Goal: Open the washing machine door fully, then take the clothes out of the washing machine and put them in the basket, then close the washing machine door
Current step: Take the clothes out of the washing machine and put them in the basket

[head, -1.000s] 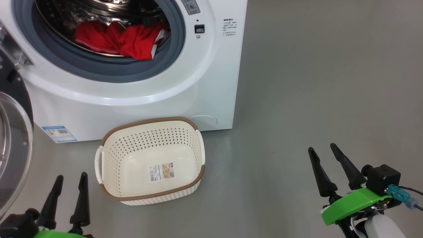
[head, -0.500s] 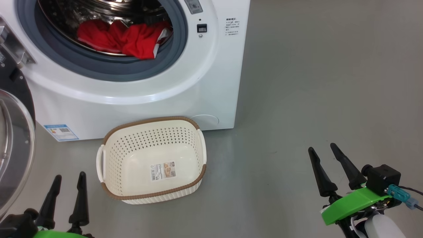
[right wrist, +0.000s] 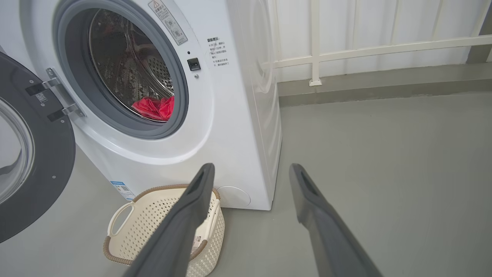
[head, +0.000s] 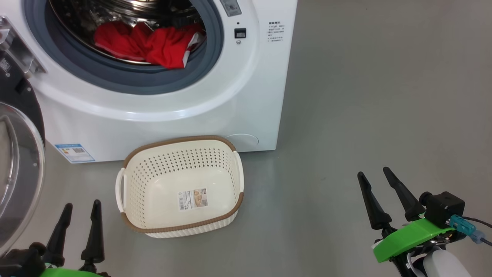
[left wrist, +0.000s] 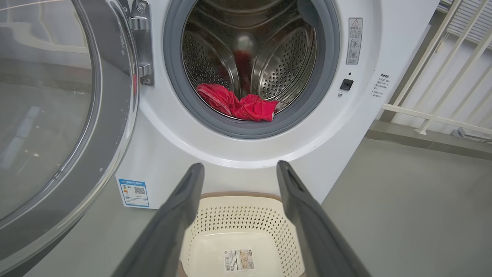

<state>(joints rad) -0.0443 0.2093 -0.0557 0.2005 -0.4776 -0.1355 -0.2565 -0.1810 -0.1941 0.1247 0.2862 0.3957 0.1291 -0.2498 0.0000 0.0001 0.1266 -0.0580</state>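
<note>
The robot as a whole has shifted since the earlier frames: the whole scene now sits a little more to the right in the head view, while the things keep their places against each other. At the far left, the washing machine door (head: 19, 165) stands swung wide open, hinged on the left side of the washing machine (head: 161, 115). The left gripper (head: 82, 204) is low in front of the machine's left corner, its two dark fingers spread apart with nothing between them. Inside the machine, the clothes (head: 153, 44) lie as a red heap in the lower part of the drum, just behind the grey gasket (head: 127, 82). The basket (head: 180, 139) stands on the floor (head: 346, 96) directly in front of the machine, near its front panel, with a paper label (head: 192, 198) on its bottom. Well to the right of the machine, the right gripper (head: 372, 171) hangs over the floor, fingers also wide apart and holding nothing.
</note>
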